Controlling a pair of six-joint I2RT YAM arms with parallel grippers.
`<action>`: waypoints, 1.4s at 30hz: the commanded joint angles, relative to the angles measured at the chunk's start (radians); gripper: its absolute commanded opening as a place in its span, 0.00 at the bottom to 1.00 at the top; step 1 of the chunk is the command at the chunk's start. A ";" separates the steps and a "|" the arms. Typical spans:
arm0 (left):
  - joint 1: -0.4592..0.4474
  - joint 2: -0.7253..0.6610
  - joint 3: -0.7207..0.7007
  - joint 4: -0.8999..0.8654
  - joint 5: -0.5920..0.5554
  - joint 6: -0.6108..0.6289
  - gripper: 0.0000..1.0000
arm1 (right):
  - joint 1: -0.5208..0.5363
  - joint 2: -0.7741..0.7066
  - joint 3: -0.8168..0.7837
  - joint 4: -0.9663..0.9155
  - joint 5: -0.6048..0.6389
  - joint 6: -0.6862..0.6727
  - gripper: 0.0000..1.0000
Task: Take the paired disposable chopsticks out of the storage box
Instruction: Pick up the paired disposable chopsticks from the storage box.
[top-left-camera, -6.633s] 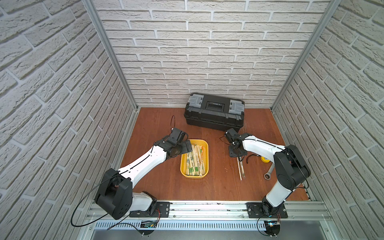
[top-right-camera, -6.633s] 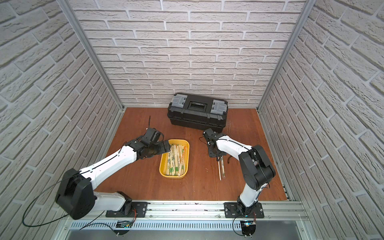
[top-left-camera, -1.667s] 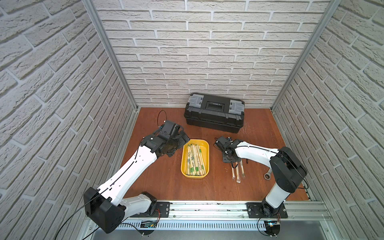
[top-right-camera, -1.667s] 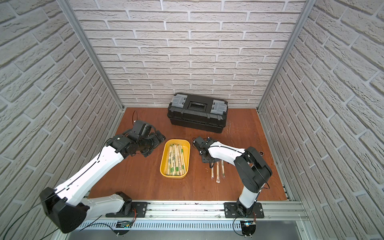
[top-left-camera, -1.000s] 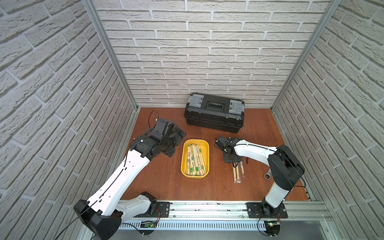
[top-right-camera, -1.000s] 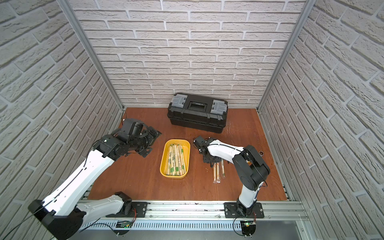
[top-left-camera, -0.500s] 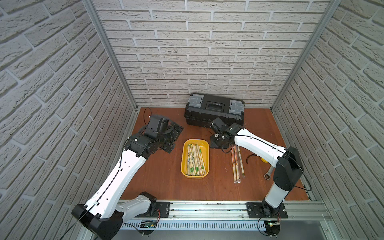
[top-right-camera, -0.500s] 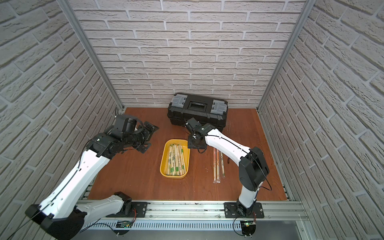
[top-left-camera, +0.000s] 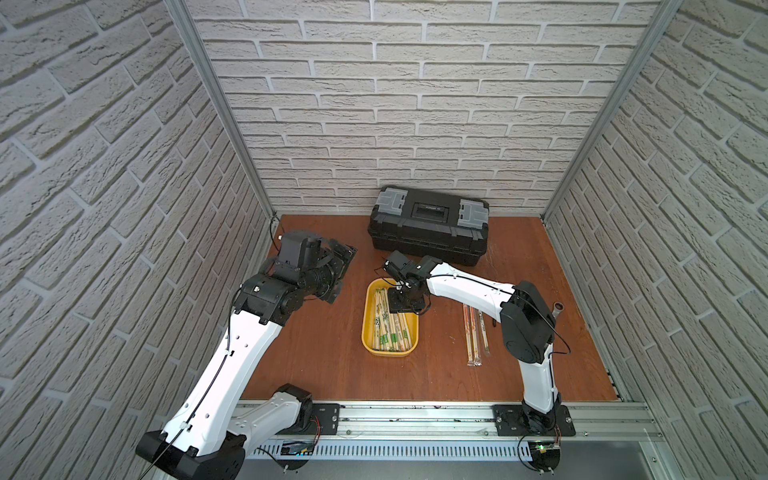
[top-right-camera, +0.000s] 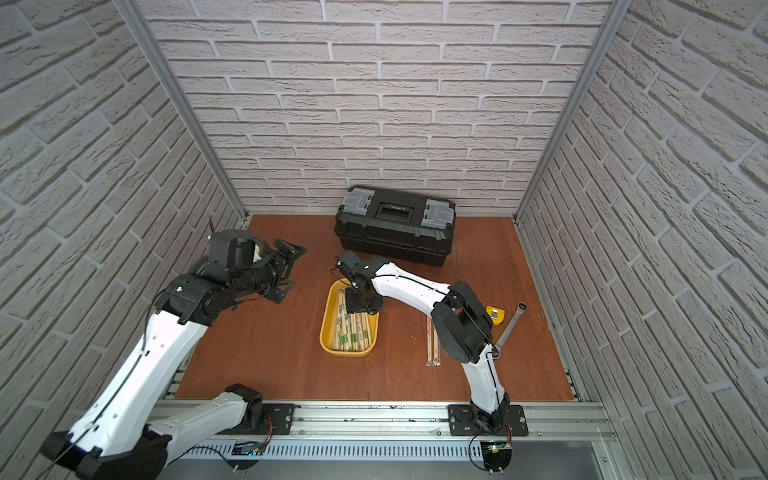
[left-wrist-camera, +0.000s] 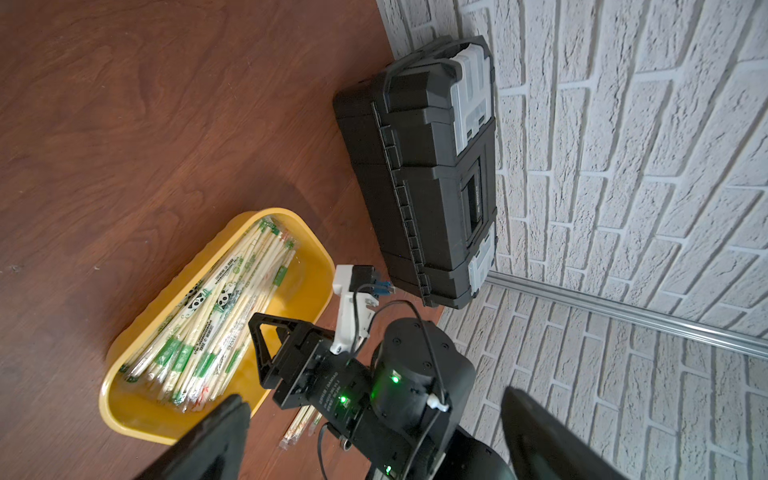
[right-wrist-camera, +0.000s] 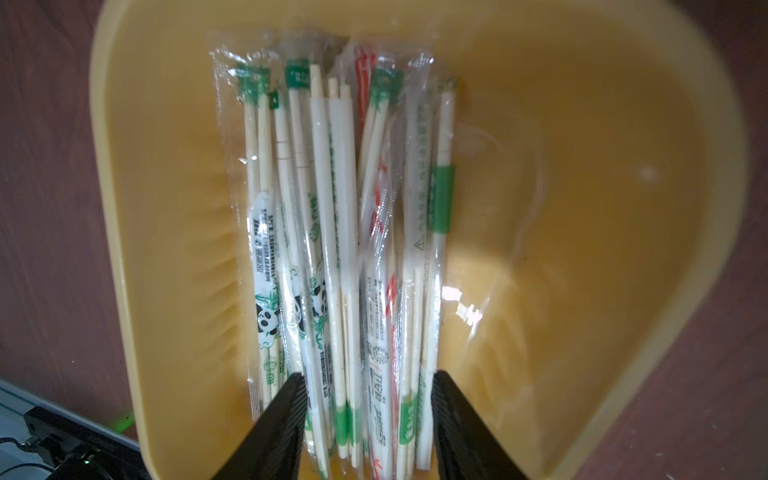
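Observation:
The storage box (top-left-camera: 368, 332) (top-right-camera: 324, 328) is a shallow yellow tray at mid-table. It holds several paired disposable chopsticks (top-left-camera: 388, 332) (top-right-camera: 353, 328) in clear sleeves with green, red and panda prints. Three more pairs (top-left-camera: 473, 332) (top-right-camera: 432, 345) lie on the table to its right. My right gripper (top-left-camera: 401, 305) (top-right-camera: 361, 305) points down into the tray's far end. In the right wrist view it (right-wrist-camera: 370, 399) is open, its fingers straddling several sleeved pairs (right-wrist-camera: 332, 208) without squeezing them. My left gripper (top-left-camera: 343, 272) (top-right-camera: 291, 270) (left-wrist-camera: 374, 403) hangs wide open and empty, raised left of the tray.
A black toolbox (top-left-camera: 428, 224) (top-right-camera: 395, 228) (left-wrist-camera: 428, 166) with grey latches stands against the back wall, just behind the right wrist. A wrench (top-right-camera: 509, 324) and a yellow tape measure (top-right-camera: 495, 313) lie right of the right arm. Brick walls close in three sides.
My right gripper left the pairs lying on the table, swung past the toolbox and came down over the tray's far end. My left arm rose and drew back to the left, still open.

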 joint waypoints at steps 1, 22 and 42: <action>0.008 -0.011 -0.005 0.032 0.011 0.013 0.98 | 0.011 0.005 0.019 0.001 -0.002 0.012 0.49; 0.132 -0.147 -0.332 0.025 -0.247 0.280 0.98 | 0.011 0.105 0.068 0.033 -0.006 0.000 0.30; 0.164 -0.084 -0.442 0.061 -0.224 0.358 0.98 | 0.010 0.105 0.051 0.069 -0.035 -0.006 0.07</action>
